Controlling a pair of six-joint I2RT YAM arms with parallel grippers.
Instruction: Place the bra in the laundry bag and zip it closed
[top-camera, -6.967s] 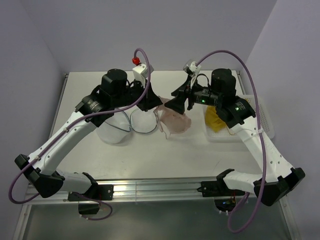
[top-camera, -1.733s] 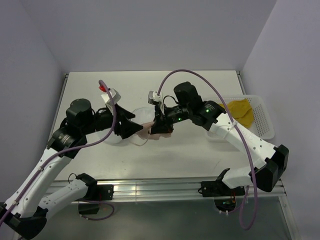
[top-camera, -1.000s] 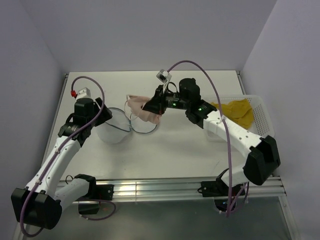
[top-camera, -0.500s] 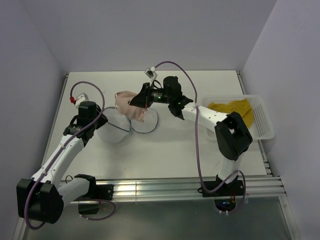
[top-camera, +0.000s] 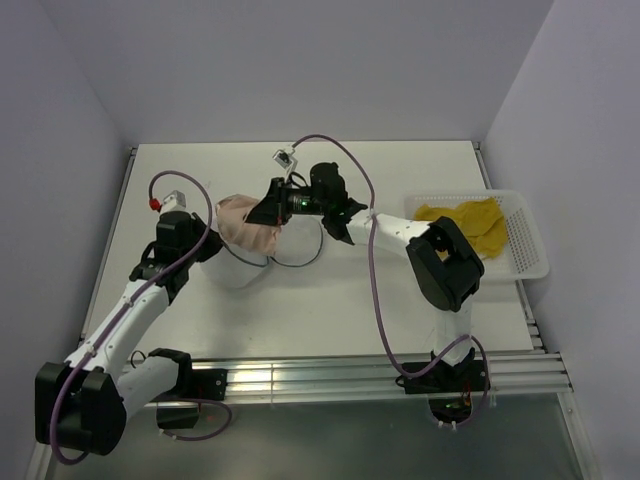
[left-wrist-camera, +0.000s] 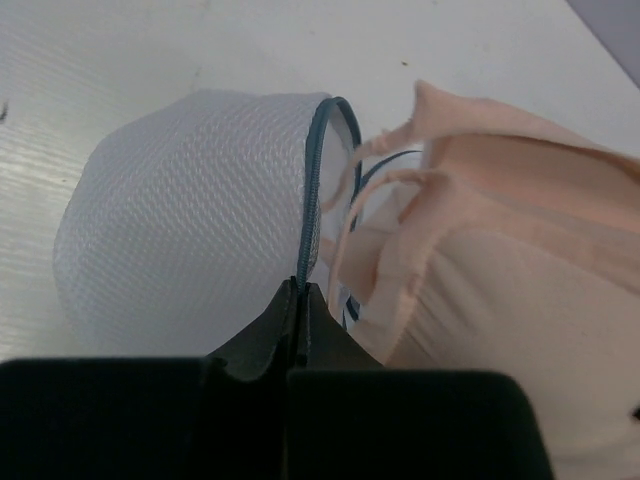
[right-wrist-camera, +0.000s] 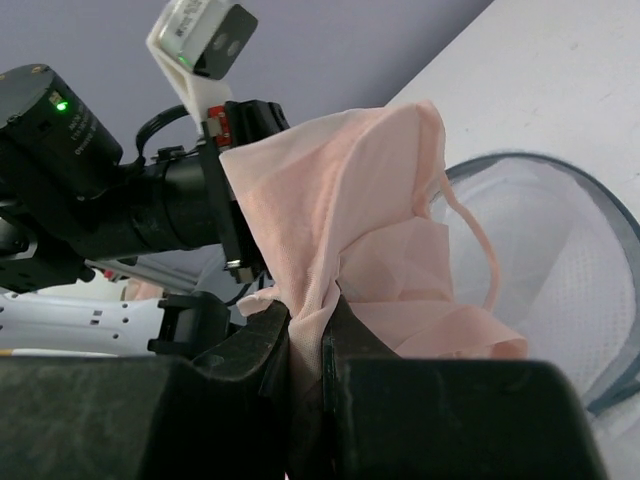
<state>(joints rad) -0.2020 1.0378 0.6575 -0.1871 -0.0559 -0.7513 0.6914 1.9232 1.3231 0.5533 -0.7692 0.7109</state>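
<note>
The laundry bag (top-camera: 238, 268) (left-wrist-camera: 190, 230) is a domed white mesh pouch with a dark zip rim (left-wrist-camera: 312, 190), lying left of centre with its mouth open. My left gripper (left-wrist-camera: 300, 290) (top-camera: 200, 248) is shut on that rim at the bag's near-left edge. The bra (top-camera: 243, 222) (right-wrist-camera: 350, 220) (left-wrist-camera: 500, 300) is pale pink and hangs bunched over the bag's opening. My right gripper (right-wrist-camera: 315, 330) (top-camera: 268, 212) is shut on a fold of the bra, just right of it. The bag's open half (right-wrist-camera: 560, 260) lies below the fabric.
A white lattice basket (top-camera: 528, 255) with a yellow cloth (top-camera: 462, 222) stands at the right edge of the table. The right arm stretches across the middle from right to left. Walls close the table at back and sides.
My right gripper carried the bra leftward until it hangs over the bag's mouth. My left gripper closed on the bag's zip rim.
</note>
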